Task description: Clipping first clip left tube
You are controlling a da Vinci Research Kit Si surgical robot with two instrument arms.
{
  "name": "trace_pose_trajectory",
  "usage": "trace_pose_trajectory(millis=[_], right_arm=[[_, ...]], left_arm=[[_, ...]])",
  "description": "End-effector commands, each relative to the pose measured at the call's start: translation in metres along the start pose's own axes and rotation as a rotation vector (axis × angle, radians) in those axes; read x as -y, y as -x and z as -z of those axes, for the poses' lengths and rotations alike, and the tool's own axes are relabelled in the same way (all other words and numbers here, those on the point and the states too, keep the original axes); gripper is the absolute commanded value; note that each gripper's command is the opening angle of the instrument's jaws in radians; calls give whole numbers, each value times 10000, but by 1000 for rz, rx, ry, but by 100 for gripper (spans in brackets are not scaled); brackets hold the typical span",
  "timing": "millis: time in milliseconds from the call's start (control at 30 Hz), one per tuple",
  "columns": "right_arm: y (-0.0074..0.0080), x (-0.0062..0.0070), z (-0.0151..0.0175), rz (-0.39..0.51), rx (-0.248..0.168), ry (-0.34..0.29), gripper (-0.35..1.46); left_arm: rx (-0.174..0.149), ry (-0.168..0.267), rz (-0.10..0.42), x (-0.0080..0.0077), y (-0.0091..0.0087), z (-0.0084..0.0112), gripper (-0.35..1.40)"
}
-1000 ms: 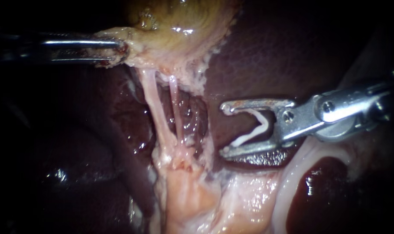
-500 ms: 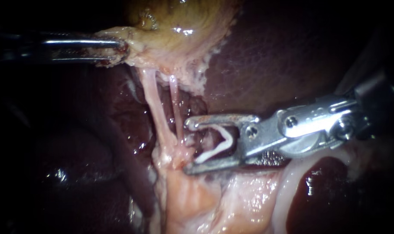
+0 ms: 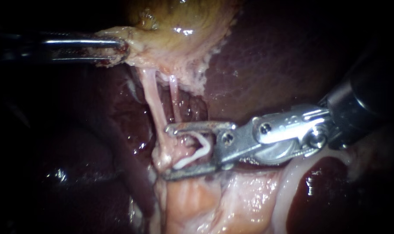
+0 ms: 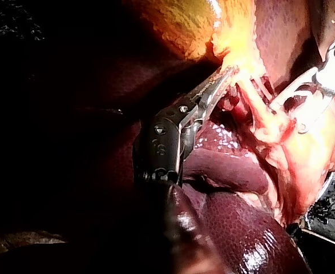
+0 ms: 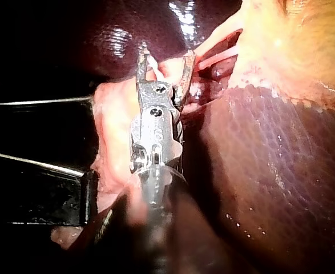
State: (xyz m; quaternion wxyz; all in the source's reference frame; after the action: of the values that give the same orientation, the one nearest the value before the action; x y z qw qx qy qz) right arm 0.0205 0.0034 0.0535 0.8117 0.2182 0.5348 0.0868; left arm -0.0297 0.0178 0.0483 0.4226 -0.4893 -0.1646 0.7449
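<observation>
Dark wet liver (image 3: 266, 56) all round, glistening.

Right instrument (image 3: 170, 152): jaws stand wide, with a white clip (image 3: 192, 155) seated unclosed between them. The tips reach the foot of the left tube (image 3: 151, 93), where it runs into pale tissue (whether the tube sits fully inside the clip, cannot tell). Right tube (image 3: 174, 97) lies just beside it, thinner, and runs down to the upper jaw.

Left instrument (image 3: 118, 48): jaws clamped on the pale edge of the gallbladder (image 3: 183, 17). Both tubes hang taut below it.

Judgement: the left tube looks soft, slick and thin-walled, and would likely tear if dragged. Best taken squarely across its free stretch, clear of its neighbour, with the clip closed gently.
</observation>
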Motion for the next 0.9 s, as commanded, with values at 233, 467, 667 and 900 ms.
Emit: trace_pose_trajectory(millis=[233, 467, 667, 900], right_arm=[[15, -16, 1, -5, 3, 9, 50], [26, -31, -3, -5, 4, 16, 50], [33, -39, -16, -9, 6, 22, 50], [35, -43, -37, -28, -2, -4, 50]], left_arm=[[0, 2, 0, -2, -1, 1, -35], [0, 4, 0, -4, -1, 2, -35], [0, 5, 1, -6, -2, 2, -35], [0, 7, 1, -7, -1, 1, -35]])
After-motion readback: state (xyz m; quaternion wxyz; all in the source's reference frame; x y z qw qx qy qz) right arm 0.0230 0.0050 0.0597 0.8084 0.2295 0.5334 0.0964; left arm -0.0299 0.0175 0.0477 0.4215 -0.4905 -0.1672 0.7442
